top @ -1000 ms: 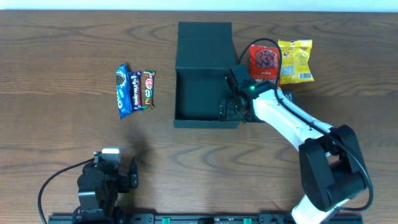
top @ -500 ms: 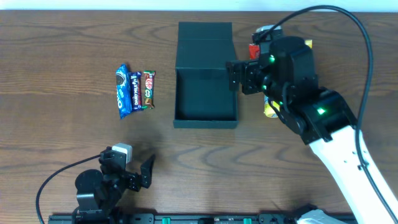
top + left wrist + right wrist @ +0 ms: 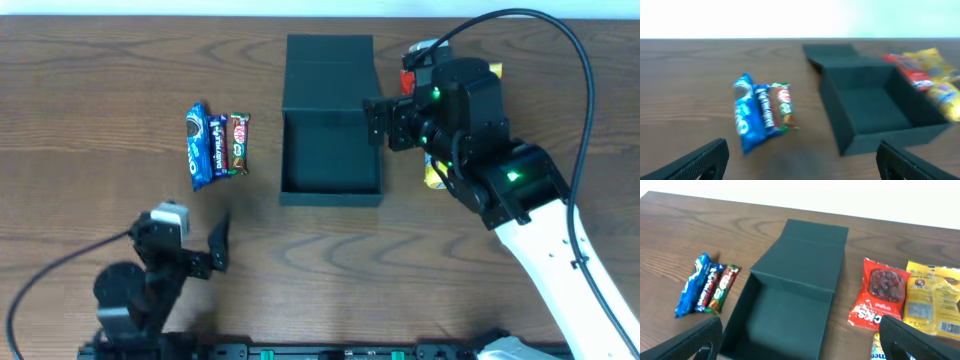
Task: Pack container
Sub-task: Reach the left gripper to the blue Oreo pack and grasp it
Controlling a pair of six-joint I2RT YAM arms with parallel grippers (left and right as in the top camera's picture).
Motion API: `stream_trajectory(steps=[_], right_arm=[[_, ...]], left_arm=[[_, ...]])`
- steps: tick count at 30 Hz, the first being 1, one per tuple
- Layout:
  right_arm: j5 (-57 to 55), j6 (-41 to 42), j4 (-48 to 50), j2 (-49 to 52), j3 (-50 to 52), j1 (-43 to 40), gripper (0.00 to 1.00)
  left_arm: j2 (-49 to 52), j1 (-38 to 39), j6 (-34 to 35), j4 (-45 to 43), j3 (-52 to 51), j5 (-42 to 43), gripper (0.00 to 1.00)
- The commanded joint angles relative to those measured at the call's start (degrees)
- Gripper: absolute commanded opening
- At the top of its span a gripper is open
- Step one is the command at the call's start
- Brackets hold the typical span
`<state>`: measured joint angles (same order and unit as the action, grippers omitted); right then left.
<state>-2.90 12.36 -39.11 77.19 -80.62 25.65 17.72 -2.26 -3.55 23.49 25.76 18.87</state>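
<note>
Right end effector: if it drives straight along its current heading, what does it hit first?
Likely the container: its open cavity sits centered between the fingers of the right end effector in the wrist view. Depth is unclear, so wall or floor first, can't tell.

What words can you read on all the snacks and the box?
"OREO": on the blue packet, small but just readable.
"KitKat": on the red and green bar.
"...CKS": the end of a word low on the red packet; the rest is unclear.
Dark blue bar: white writing, too blurred to read.
Yellow packet: print too small to read.
Container: no words on it.
</note>
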Motion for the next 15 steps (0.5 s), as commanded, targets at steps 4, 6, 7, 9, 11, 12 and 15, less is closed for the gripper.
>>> stream_trajectory(steps=[4, 6, 7, 9, 11, 12, 15], right_arm=[[-1.9, -0.9, 0.7, 0.9, 0.2, 0.1, 0.99], [-1.9, -0.9, 1.0, 1.0, 0.2, 0.1, 0.99], [-2.3, -0.9, 1.2, 1.2, 0.2, 0.1, 0.99], [-3.4, -0.9, 1.2, 1.5, 0.2, 0.0, 0.99], [-4.2, -0.9, 1.2, 1.7, 0.2, -0.1, 0.99], [-4.2, -0.9, 1.2, 1.8, 0.2, -0.1, 0.99], [-4.3, -0.9, 1.0, 1.9, 0.2, -0.1, 0.99]], left_arm=[[22.2, -0.3, -5.7, 5.1, 15.4, -13.8, 0.95], [29.7, -0.3, -5.7, 6.7, 19.8, -14.9, 0.95], [33.4, -0.3, -5.7, 7.1, 21.9, -14.8, 0.95], [40.1, -0.3, -5.7, 7.8, 25.3, -14.8, 0.95], [45.8, -0.3, -5.7, 7.1, 27.1, -15.0, 0.95], [47.9, -0.3, -5.6, 5.9, 27.1, -15.0, 0.95], [52.8, -0.3, -5.0, 2.9, 27.1, -14.4, 0.95]])
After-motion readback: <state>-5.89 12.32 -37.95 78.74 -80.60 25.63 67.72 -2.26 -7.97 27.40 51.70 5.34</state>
